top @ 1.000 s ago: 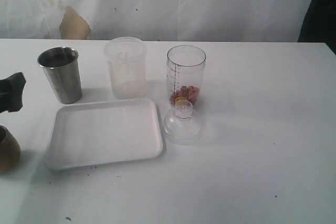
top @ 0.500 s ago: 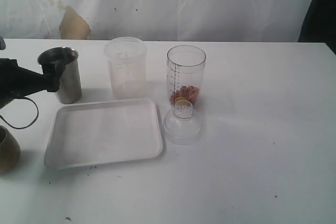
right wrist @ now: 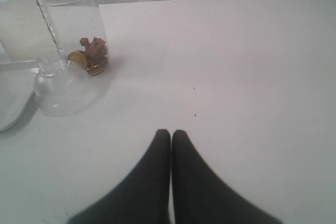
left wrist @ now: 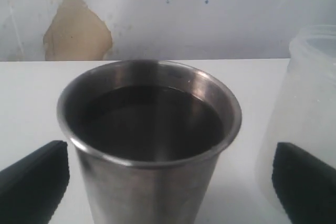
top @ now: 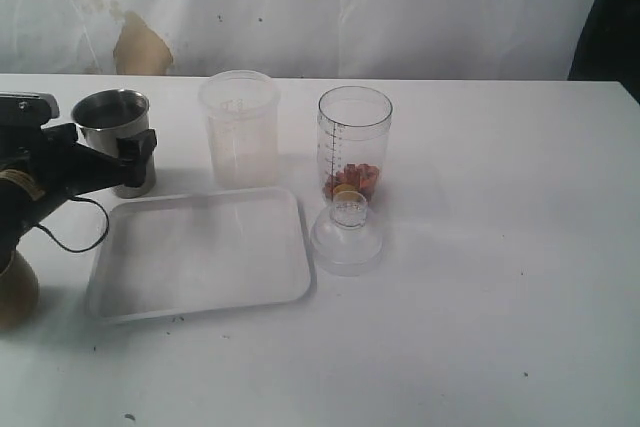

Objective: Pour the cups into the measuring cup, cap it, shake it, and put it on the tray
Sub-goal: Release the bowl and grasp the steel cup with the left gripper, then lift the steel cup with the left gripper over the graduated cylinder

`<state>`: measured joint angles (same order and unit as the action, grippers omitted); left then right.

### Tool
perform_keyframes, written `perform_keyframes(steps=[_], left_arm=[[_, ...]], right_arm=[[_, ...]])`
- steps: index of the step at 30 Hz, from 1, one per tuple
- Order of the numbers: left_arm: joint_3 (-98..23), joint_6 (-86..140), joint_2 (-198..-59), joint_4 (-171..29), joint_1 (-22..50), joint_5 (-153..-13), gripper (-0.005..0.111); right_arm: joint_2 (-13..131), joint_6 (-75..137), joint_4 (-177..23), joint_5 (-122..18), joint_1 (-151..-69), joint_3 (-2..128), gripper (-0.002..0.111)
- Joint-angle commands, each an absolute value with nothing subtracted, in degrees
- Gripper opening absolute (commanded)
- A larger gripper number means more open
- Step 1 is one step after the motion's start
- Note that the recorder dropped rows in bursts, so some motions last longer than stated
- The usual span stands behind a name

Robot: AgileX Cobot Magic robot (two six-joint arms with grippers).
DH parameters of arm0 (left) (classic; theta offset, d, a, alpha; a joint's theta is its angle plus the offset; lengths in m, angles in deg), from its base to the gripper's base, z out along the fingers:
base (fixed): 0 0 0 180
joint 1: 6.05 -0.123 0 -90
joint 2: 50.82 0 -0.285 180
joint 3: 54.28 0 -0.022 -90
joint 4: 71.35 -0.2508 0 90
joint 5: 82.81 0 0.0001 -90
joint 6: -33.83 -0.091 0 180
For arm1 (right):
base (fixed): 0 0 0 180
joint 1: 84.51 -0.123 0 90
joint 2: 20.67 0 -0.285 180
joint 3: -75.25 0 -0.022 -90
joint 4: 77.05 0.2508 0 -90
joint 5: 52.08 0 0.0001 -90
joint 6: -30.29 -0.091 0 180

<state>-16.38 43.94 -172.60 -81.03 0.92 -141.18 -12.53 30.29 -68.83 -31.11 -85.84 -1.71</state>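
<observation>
The steel tumbler (top: pixel 108 112) stands upright on the white table (top: pixel 500 247), near the far left corner of the tray (top: pixel 200 252) and just clear of its rim. The tumbler's inside looks dark; what is in it I cannot tell. The left gripper (left wrist: pixel 169 182) is spread wide with one of its black fingers (left wrist: pixel 37 182) on each side of the tumbler. The left wrist view shows a gap between each finger and the steel wall, so it holds nothing. A thin black cable (top: pixel 80 232) loops down from that arm over the tray's left edge.

To the tumbler's right, with a strip of bare table between, stands the frosted plastic cup (top: pixel 239 127). Beyond it is the measuring cup (top: pixel 354 142), upright and uncapped, with reddish-brown pieces and a yellow one at its bottom. Its clear domed cap (top: pixel 347 237) sits on the table right in front of it, off the tray's right edge. The tray lies flat with nothing on it. The wooden cup (top: pixel 15 292) sits at the left border of the exterior view, partly cut off and well apart from the tumbler.

The right gripper (right wrist: pixel 171 135) is fully closed, fingertips pressed together and gripping nothing, over the table's open right side.
</observation>
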Motion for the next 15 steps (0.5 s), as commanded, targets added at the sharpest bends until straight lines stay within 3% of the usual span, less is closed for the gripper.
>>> perform_keyframes(steps=[1, 15], left_arm=[[-19.44, 44.1, -176.14, -81.26, 0.93, -143.31, 0.1], [-25.84, 44.34, -182.15, -80.66, 0.93, -144.53, 0.099]], right_arm=[[-12.88, 30.29, -68.99, -31.57, -86.16, -1.97, 0.0], [-12.88, 30.29, -68.99, -31.57, -86.16, -1.97, 0.0]])
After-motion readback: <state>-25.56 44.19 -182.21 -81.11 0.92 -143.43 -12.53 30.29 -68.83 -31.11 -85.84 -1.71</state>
